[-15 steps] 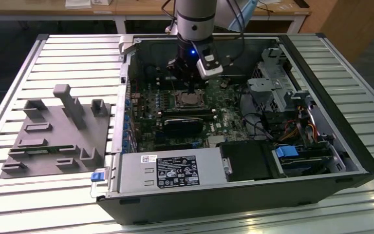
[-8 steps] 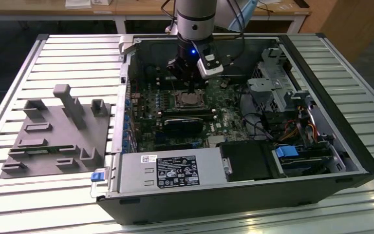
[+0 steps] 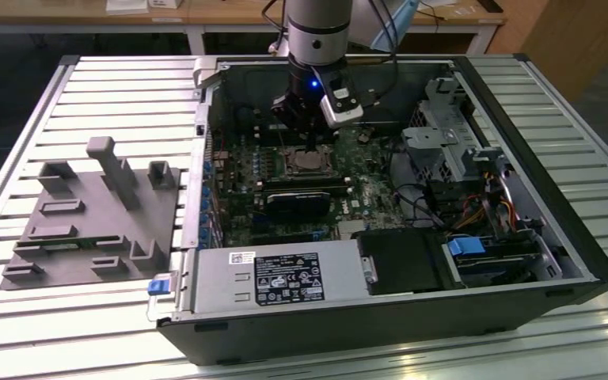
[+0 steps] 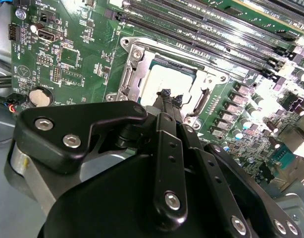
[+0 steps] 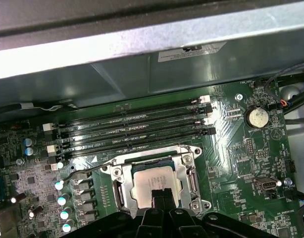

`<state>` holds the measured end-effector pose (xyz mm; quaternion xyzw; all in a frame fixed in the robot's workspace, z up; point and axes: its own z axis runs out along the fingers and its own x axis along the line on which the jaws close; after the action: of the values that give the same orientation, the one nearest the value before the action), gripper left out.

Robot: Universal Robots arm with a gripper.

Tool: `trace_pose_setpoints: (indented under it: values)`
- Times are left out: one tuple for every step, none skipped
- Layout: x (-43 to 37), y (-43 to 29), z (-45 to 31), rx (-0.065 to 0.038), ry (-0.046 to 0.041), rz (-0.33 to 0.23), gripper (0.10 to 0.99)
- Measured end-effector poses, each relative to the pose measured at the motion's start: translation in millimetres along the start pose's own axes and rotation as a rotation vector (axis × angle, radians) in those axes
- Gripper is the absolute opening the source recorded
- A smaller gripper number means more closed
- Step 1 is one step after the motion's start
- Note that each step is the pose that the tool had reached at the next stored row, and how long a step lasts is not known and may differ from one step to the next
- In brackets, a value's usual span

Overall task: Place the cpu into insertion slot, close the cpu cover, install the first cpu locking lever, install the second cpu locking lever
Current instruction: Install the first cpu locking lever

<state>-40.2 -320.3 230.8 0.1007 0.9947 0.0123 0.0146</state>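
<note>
The cpu [image 5: 154,178] [image 4: 172,82] lies flat in the insertion slot [image 3: 306,161], its silvery top facing up. The cpu cover [image 5: 123,191] [image 4: 134,69] lies down around it as a metal frame. One thin wire lever [image 5: 77,171] sticks out sideways from the socket, and another wire lever [image 5: 157,150] runs along the socket's edge beside the memory slots. My gripper [image 5: 162,194] [image 4: 170,97] [image 3: 306,131] hovers just above the cpu's edge. Its two black fingertips are pressed together with nothing between them.
Long black memory slots [image 5: 127,126] run beside the socket, with the grey case wall [image 5: 142,59] behind them. A coin battery [image 5: 257,117] sits on the green board. The power supply [image 3: 272,277], drive cage [image 3: 452,134] and a grey fixture [image 3: 93,214] lie around.
</note>
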Motion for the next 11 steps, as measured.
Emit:
trace_pose_setpoints:
  values:
    - [0.0, 0.0, 0.0, 0.000, 0.0000, 0.000, 0.102]
    - [0.0, 0.0, 0.0, 0.000, 0.0000, 0.000, 0.102]
    - [1.0, -0.2, -0.1, 0.000, 0.0000, 0.000, 0.102]
    - [2.8, -0.6, -0.1, 0.000, -0.0001, 0.000, 0.102]
    - [5.5, -1.2, -0.2, 0.000, -0.0004, 0.000, 0.102]
    - [8.6, -1.8, -0.3, 0.000, -0.0010, 0.000, 0.102]
    - [12.0, -2.5, -0.4, 0.000, -0.0017, 0.000, 0.102]
    - [15.4, -3.1, -0.5, -0.001, -0.0026, 0.000, 0.102]
    - [19.0, -3.9, -0.6, -0.001, -0.0035, 0.000, 0.102]
    - [22.7, -4.6, -0.7, -0.001, -0.0044, 0.000, 0.102]
    - [26.5, -5.4, -0.8, -0.001, -0.0055, 0.000, 0.102]
